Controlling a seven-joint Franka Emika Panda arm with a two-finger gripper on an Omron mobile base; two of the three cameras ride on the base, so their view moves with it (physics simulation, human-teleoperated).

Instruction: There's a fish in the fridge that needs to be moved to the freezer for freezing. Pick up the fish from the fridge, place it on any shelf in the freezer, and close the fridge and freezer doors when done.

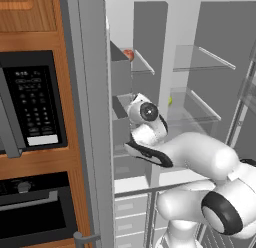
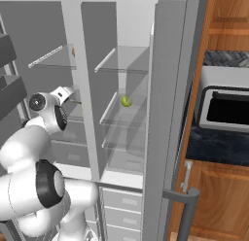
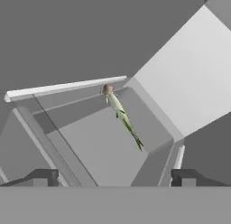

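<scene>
The fish, slim and green-silver with a brownish head, lies flat on a clear shelf just ahead of my gripper. The gripper is open, its fingertips wide apart and short of the fish, holding nothing. In the base views my hand reaches into the fridge section of the grey unit. The freezer section stands beside it. Both doors are swung open: the fridge door on the left and the freezer door on the right.
A red round fruit sits on an upper fridge shelf and a small green ball on a freezer shelf. The black wall oven is set in wood cabinets to the left. The freezer door handle juts out low at the right.
</scene>
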